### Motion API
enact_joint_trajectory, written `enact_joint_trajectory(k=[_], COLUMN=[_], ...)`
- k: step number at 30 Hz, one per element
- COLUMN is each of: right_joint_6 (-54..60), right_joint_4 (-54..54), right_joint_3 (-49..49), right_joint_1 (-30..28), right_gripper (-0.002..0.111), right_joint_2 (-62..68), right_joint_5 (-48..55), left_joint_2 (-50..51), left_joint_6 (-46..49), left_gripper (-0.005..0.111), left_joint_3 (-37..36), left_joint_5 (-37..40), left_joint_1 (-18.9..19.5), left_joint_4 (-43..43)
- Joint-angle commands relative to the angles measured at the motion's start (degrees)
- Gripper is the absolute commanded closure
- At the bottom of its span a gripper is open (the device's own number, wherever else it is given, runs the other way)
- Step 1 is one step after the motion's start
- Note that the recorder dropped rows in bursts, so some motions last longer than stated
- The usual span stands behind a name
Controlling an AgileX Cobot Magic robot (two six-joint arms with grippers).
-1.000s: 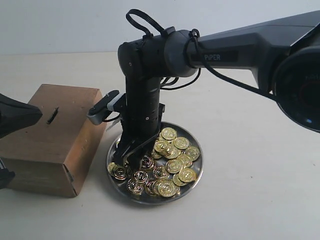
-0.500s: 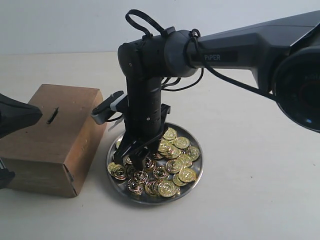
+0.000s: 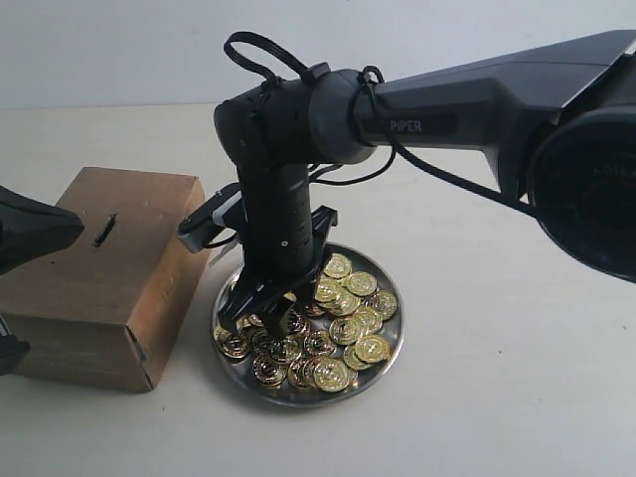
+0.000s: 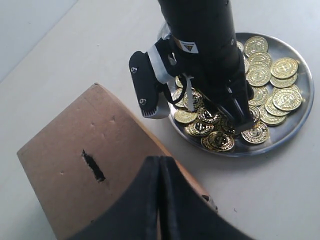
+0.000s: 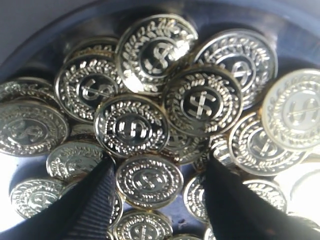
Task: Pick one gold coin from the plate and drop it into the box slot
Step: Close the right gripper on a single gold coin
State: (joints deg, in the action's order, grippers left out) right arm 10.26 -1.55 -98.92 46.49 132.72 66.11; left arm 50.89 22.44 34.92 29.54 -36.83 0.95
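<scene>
Exterior view: the plate [image 3: 391, 350] sits on the pale table [image 3: 497, 397], loaded with gold coins [image 3: 350, 323]. The box [image 3: 99, 288] stands just beside the plate on its left, its near corner clear of the rim. The slot [image 3: 103, 231] is in the box's top face, on the side away from the plate. The right gripper [image 3: 262, 312] points down into the plate's box-side half with its tips among the coins. The left gripper [image 3: 35, 234] hangs over the box edge farthest from the plate.

Left wrist view: the left gripper [image 4: 159, 200] is above the box [image 4: 60, 165], jaws pressed together – only a thin seam shows between them, nothing held. The slot [image 4: 93, 166] is just beside its tips. Beyond the box, the right gripper [image 4: 234, 116] stands in the plate [image 4: 301, 112] over the gold coins [image 4: 272, 85].

Right wrist view: the right gripper [image 5: 156, 197] has its jaws spread, and the two dark fingers [image 5: 92, 202] straddle one coin [image 5: 149, 181] lying flat on the heap. Cannot tell whether either pad touches that coin – it is not pinched or lifted. More gold coins [image 5: 202, 106] overlap farther from the tips, with the plate [image 5: 45, 35] wall behind them.
</scene>
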Motion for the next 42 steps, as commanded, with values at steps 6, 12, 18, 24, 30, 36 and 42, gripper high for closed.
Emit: enact_joint_trajectory(k=[6,12,18,24,30,36,42], right_joint_6=[-1.06,-0.96,0.00,0.00,-0.24,-1.80,-1.80], right_joint_4=[0.18,0.08,0.05,1.08,2.46,5.03,4.91], right_joint_3=[0.22,0.22,0.22,0.22,0.22,0.22,0.22], right_joint_1=[0.12,0.21,2.40,2.39,2.39,2.39,2.39], right_gripper=[0.056,0.056,0.056,0.056,0.056,0.056,0.061], right_joint_2=[1.29,1.29,1.29,1.29,1.29,1.29,1.29], right_joint_5=[1.15,1.58,1.32,1.46,1.38,0.84,0.84], left_joint_2=[0.18,0.18,0.18,0.18,0.18,0.18,0.18], left_joint_6=[-0.62,-0.62,-0.62,-0.59,-0.59,-0.59,-0.59], left_gripper=[0.107,0.107,0.107,0.107,0.107,0.107,0.107], left_joint_3=[0.34,0.34,0.34,0.34,0.34,0.34,0.34], left_joint_5=[-0.71,-0.71,-0.71,-0.58,-0.58,-0.58,-0.58], left_joint_1=[-0.32,-0.32,-0.32,-0.32,-0.32,-0.32,-0.32], left_joint_4=[-0.13,-0.13,-0.13,-0.24,-0.24,-0.24,-0.24])
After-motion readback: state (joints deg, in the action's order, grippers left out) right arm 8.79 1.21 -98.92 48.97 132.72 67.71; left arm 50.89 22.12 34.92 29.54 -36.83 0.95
